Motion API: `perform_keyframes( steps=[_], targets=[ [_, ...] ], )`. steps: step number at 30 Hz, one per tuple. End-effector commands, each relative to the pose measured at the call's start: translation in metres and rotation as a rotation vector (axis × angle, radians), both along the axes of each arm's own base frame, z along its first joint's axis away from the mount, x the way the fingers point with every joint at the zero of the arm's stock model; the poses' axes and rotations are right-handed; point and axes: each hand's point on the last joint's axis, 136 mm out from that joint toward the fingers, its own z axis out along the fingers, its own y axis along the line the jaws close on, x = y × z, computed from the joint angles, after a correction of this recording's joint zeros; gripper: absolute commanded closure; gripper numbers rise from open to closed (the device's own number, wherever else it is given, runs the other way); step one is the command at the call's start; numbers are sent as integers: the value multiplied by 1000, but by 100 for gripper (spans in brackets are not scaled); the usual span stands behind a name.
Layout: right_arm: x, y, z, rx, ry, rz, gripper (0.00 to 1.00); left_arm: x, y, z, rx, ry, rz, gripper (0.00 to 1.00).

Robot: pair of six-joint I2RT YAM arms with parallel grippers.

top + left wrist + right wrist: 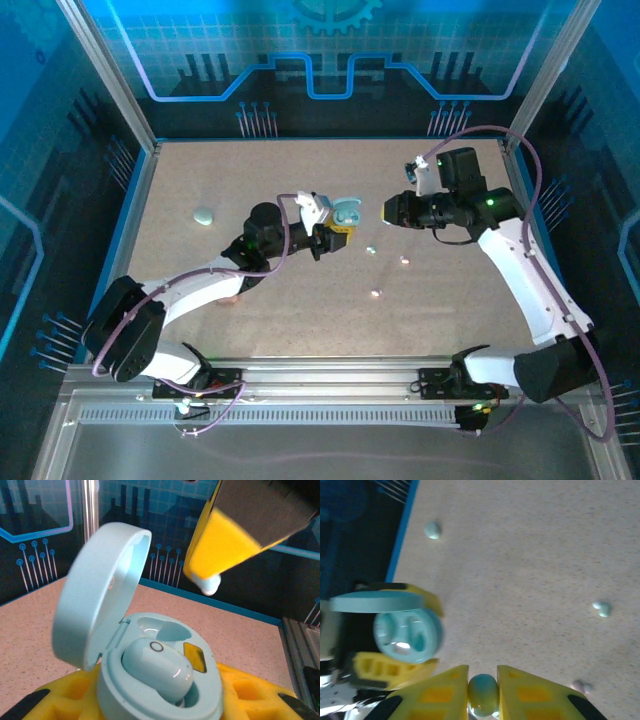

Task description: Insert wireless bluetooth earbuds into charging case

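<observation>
- The left hand [338, 226] was clamped on the base of the case [207, 695], its yellow pads on either side. It held the case off the surface [450, 300], a steady target for the other arm.
- The lid [95, 590] stood swung up at the case's 9 o'clock in the left wrist view, which left the sockets facing up and unobstructed.
- A seated earbud [157, 667] filled the near socket. The far socket [162, 627], at 12 o'clock from it, lay empty and was probably the slot to fill next.
- The right hand [390, 210] was closed on an earbud [483, 696], pinched between its two pads with one end poking past the tips. That grip likely left the end free to enter the socket first.
- From above, the right hand sat at 3 o'clock of the case, near it but apart. In the left wrist view it hung at 1 o'clock above the open case, not yet over the empty socket.
- Loose earbuds [405, 261] lay on the surface at about 5 o'clock of the case, apart from both hands, presumably awaiting later picks.
- A spare case [204, 215] rested shut at 9 o'clock, well apart, near the surface's left edge.
- The next move called for a fine sideways shift and careful alignment, since the earbud was tiny and glossy and could slip.
</observation>
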Motion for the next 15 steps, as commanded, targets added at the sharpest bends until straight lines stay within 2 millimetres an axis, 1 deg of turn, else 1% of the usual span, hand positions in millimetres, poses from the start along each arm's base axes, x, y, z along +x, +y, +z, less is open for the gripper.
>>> perform_keyframes(
  steps=[1, 5, 7, 15],
  targets=[
    [-14, 14, 31, 130, -25, 88, 79, -3, -8, 20, -53, -31, -63, 65],
    [-19, 23, 41, 194, -34, 143, 79, -5, -11, 19, -65, -20, -94, 65],
    [-20, 26, 41, 217, -29, 161, 78, -6, -13, 20, -72, -17, -110, 65],
    [-17, 35, 34, 244, -1, 179, 78, -10, -18, 22, -80, -6, -153, 65]
  ],
)
